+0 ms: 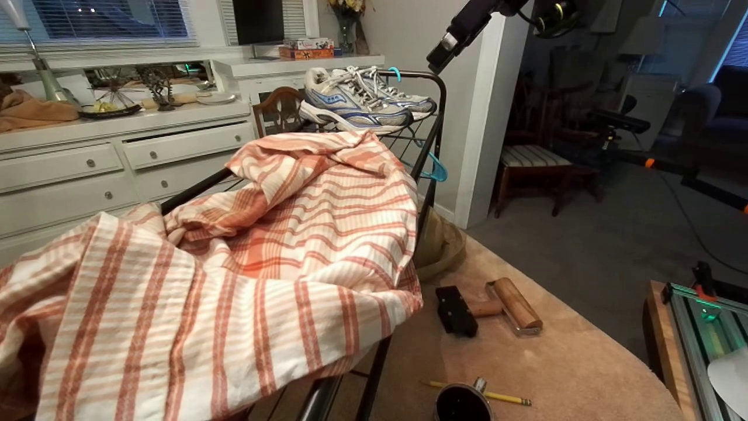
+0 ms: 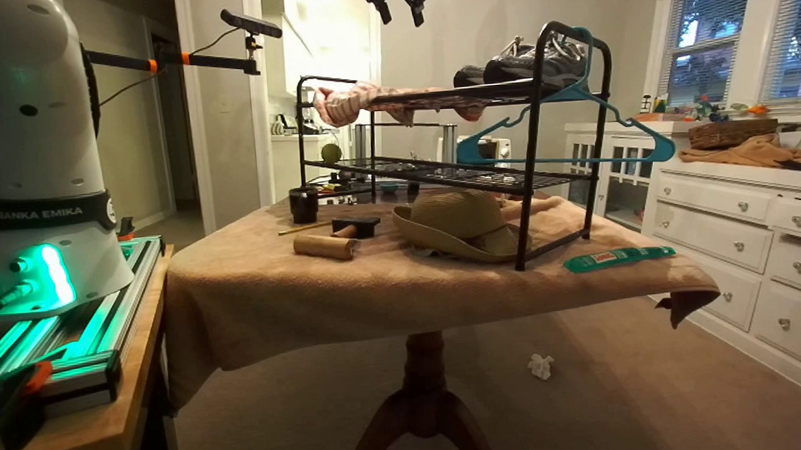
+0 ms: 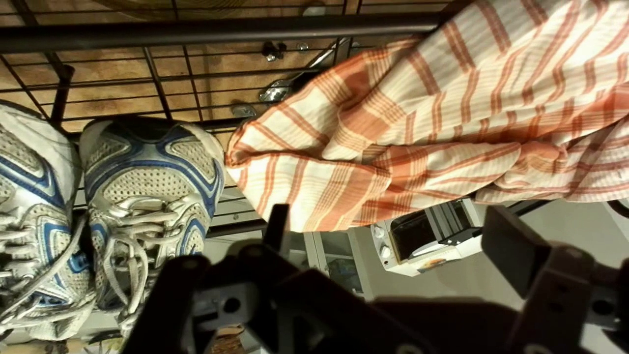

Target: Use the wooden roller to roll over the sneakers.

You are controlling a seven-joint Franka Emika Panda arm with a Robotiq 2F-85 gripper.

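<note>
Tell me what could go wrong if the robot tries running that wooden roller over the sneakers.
The open gripper hangs high while the wooden roller lies below on the table beside the rack, so reaching down might bump the rack or catch the striped cloth lying on it.
Looped laces top the sneakers and could snag the roller.
The sneakers sit at one end of the rack's top level, so pressing might shift or tip them.

sneakers (image 1: 353, 108) — white and grey, blue trim | wooden roller (image 1: 517, 304) — light brown | cloth (image 1: 327, 216): orange-and-white stripes | pencil (image 1: 508, 398): yellow
</note>
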